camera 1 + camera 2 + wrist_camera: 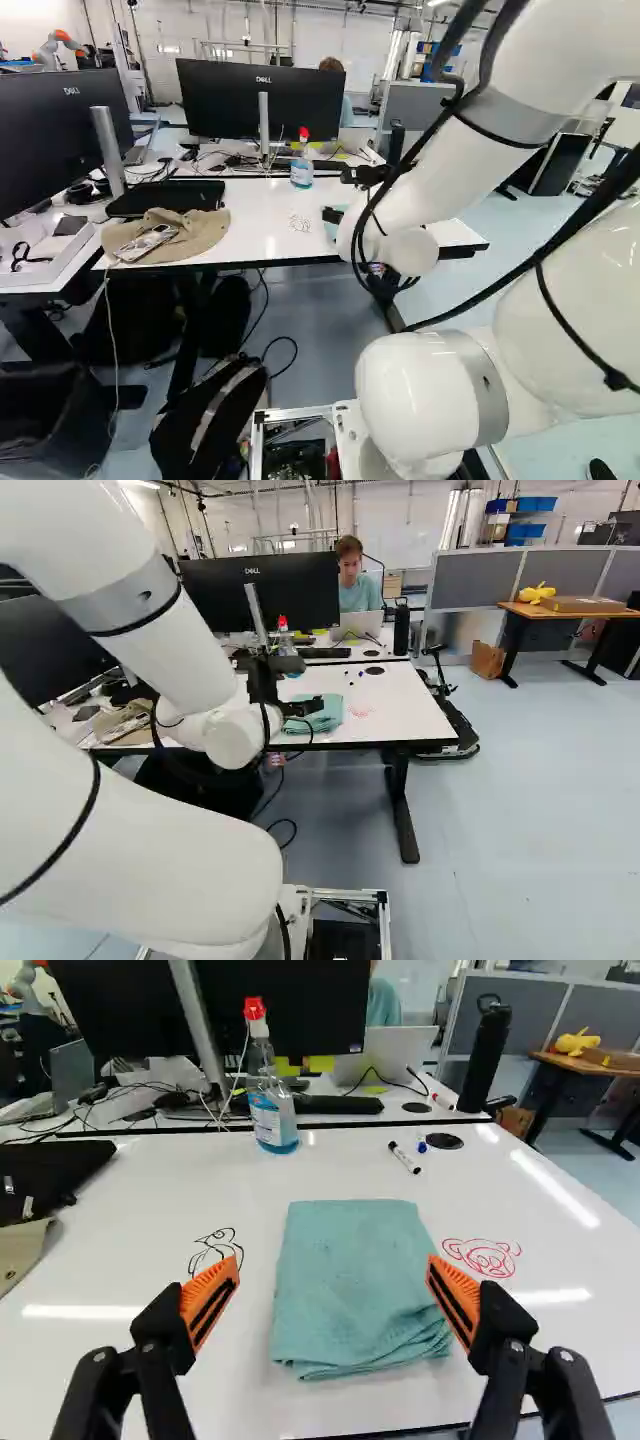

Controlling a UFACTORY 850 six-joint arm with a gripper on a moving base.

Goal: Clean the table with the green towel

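White arm joints loom closest, cut off by both base views' edges and covering part of the counter. In the left base view the arm and the pincer partly hide the towel. The spray bottle wears a pale label with small print, and light lettering marks the back of the monitor. Pale blue-green, the towel lies flat on the counter, folded into a rough rectangle, rumpled at one corner. It sits between a black doodle and a red doodle. The pincer stands wide, holding nothing, the towel ahead of it.
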